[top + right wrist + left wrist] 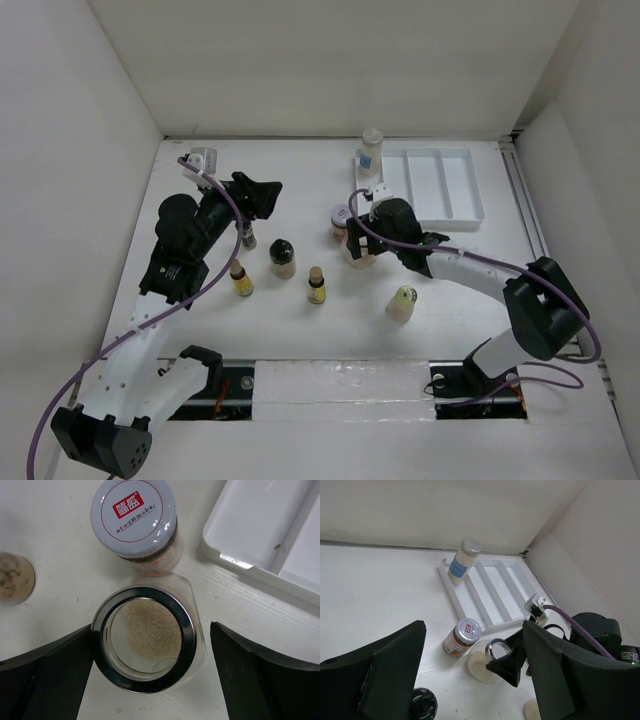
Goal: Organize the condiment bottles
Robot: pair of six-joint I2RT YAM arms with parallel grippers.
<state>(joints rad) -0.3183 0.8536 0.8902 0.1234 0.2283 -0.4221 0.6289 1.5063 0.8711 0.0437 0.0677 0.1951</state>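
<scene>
My right gripper [360, 246] is open and straddles a clear glass jar with a silver rim [144, 638]; its left finger touches the rim and its right finger stands apart. The jar holds pale grains and stands upright beside a jar with a red-white cap [134, 519]. My left gripper [258, 205] is open and empty above a small black-capped bottle [247, 236]. A black-capped jar [282, 258], two yellow-labelled bottles [241, 280] [317, 286] and a cream bottle [402, 303] stand on the table. A tall silver-capped jar [371, 150] stands at the back.
A white ridged tray [445, 190] lies at the back right, with the tall jar in it; it also shows in the left wrist view [495, 592]. White walls close the table on three sides. The right arm's purple cable loops over the table's right side.
</scene>
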